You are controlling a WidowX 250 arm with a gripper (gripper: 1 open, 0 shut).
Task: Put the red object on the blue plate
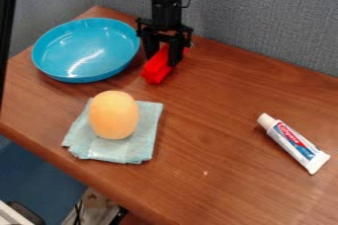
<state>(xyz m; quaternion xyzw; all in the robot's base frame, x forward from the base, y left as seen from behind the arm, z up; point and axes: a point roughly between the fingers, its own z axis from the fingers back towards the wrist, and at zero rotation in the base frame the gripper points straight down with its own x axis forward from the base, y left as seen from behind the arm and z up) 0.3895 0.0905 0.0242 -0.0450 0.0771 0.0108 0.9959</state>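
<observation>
— Where the gripper [161, 49] points down, what is seen?
— Its jaws are set partly open around the red block [158, 65], resting on the worktop [224, 111] beside the blue plate [85, 49].
— Can the toothpaste tube [292, 141] lettering be read?
— No, it is too small.

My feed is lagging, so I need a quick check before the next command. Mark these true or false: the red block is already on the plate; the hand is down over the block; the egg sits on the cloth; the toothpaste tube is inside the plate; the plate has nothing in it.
1. The red block is already on the blue plate. False: it lies on the table, just right of the plate.
2. The hand is down over the block. True.
3. The egg sits on the cloth. True.
4. The tube is inside the plate. False: it lies on the table at far right.
5. The plate has nothing in it. True.
</observation>
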